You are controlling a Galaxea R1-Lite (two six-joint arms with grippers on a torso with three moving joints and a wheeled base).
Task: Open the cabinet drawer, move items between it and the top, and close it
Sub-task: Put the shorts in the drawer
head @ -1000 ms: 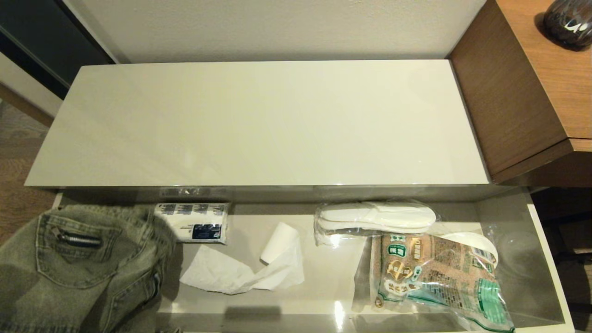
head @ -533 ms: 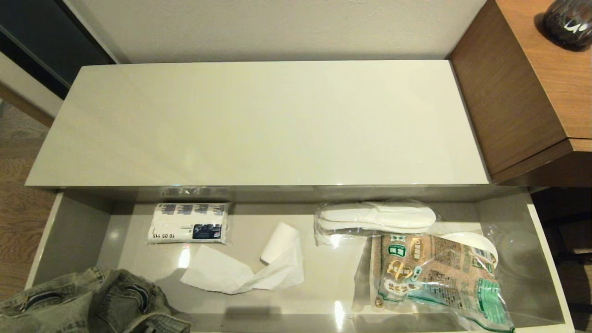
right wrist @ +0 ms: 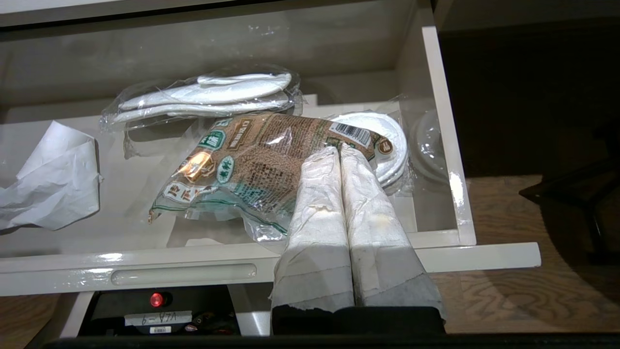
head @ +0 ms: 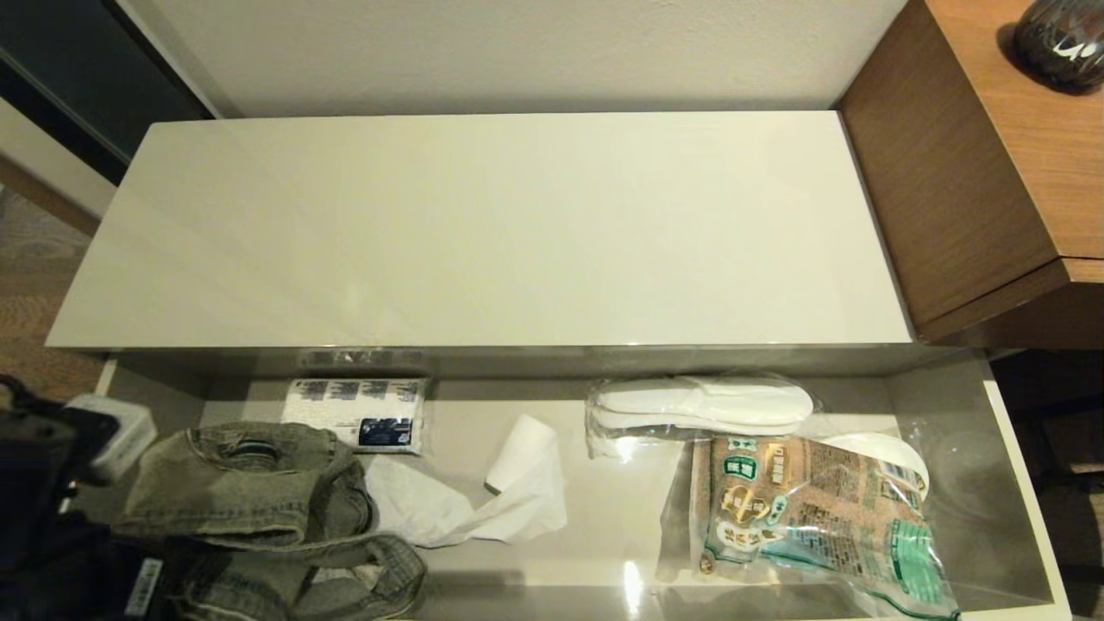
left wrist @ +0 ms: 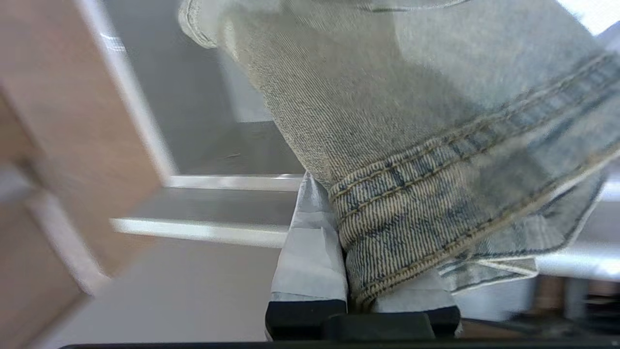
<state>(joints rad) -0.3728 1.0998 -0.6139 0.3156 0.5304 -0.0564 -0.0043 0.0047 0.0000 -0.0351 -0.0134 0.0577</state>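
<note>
The cabinet drawer (head: 1018, 483) stands pulled out below the bare cream top (head: 483, 233). The grey-green denim garment (head: 250, 483) lies bunched in the drawer's left end, overlapping the trailing sheet of the white paper roll (head: 517, 448). My left arm (head: 43, 500) is at the drawer's left front corner. In the left wrist view my left gripper (left wrist: 358, 242) is shut on the garment's (left wrist: 411, 145) stitched hem. My right gripper (right wrist: 339, 149) is shut and empty, hanging over the drawer's front edge (right wrist: 184, 274) at the right end; it does not show in the head view.
A printed tissue pack (head: 358, 414) lies at the drawer's back left. Bagged white slippers (head: 699, 405) and a green-and-brown packet (head: 811, 509) fill the right half. The brown wood-grain desk (head: 975, 172) stands against the cabinet's right end.
The denim garment hung at the lower left, dropped toward the frame's bottom, and now lies in the drawer's left end over part of the paper sheet. My left arm has come into view.
</note>
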